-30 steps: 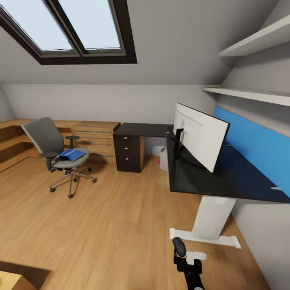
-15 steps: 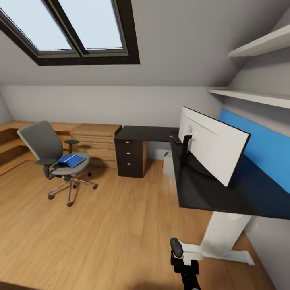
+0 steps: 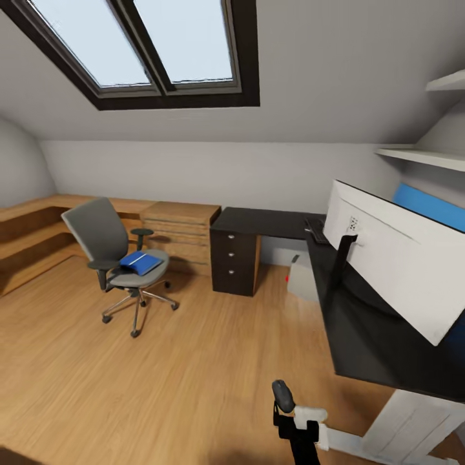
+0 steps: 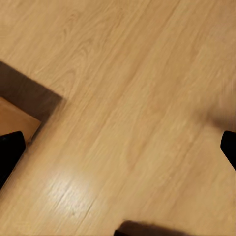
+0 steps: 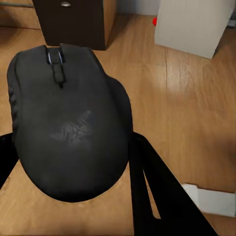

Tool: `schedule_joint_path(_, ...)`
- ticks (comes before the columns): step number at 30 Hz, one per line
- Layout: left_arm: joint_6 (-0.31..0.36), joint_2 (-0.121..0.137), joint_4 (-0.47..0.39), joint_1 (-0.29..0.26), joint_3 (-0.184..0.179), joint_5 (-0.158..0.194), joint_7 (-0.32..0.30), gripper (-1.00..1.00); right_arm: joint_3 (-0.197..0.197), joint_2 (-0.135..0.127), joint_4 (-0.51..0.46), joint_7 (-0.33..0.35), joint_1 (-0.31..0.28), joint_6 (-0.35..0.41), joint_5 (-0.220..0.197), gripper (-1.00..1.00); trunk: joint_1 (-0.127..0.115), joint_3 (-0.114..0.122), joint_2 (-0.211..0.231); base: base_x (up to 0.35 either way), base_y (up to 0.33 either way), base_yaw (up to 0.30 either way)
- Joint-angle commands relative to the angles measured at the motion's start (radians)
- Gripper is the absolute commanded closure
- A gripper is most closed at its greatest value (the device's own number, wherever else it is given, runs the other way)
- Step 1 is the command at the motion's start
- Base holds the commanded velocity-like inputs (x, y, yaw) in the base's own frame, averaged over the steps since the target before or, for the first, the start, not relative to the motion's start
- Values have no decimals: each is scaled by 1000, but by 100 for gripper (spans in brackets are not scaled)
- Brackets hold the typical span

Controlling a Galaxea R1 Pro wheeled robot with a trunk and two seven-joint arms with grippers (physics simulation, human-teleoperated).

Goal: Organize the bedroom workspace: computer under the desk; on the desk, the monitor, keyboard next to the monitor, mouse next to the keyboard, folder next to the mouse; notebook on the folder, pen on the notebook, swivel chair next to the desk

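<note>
At the bottom centre of the head view, we see our right gripper (image 3: 284, 402) with its fingers closed around the black mouse (image 3: 282, 393). Our left gripper (image 4: 118, 147) has its fingers spread wide over bare floor (image 4: 128, 98). The monitor (image 3: 394, 258) stands on the black desk (image 3: 361, 336) at the right. Left of centre, the blue folder (image 3: 140, 262) lies on the swivel chair (image 3: 123, 258). The computer (image 3: 302, 279) sits under the desk.
</note>
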Motion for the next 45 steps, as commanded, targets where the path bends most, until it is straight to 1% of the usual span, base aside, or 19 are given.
schedule_joint_path(1, -3, 0, 0, -1, -8, 7, 4, -100, 9, 0, 2, 1, 0, -8, -13, 100, -3, 4, 7, 317, 149, 73)
schedule_joint_path(2, -3, 0, 0, 0, -8, 7, 4, -100, 9, 0, 2, 1, 0, -9, -13, 100, -7, 8, 14, 317, 145, 47)
schedule_joint_path(6, -3, 0, 0, -1, -8, 7, 4, -100, 9, 0, 2, 0, 1, -11, -13, 100, -7, 14, 14, 317, 112, 48)
schedule_joint_path(13, -4, 1, 0, -1, -8, 7, 4, -100, 8, -1, 1, 0, 1, -11, -15, 100, -7, 15, 14, 318, 82, 13)
schedule_joint_path(24, -8, 2, 0, 0, -8, 6, 4, -100, 6, -6, 0, 0, 1, -11, -16, 100, -7, 15, 14, 320, 8, 0)
schedule_joint_path(33, -12, 2, 0, -1, -7, 6, 3, -100, 6, -7, -1, 0, 1, -11, -16, 100, -42, 43, 77, 294, 0, 0)
schedule_joint_path(45, -14, 2, -3, -1, -2, 11, 9, -100, 6, -7, -1, 0, 1, -11, -16, 100, -88, 81, 161, 24, 0, 0)
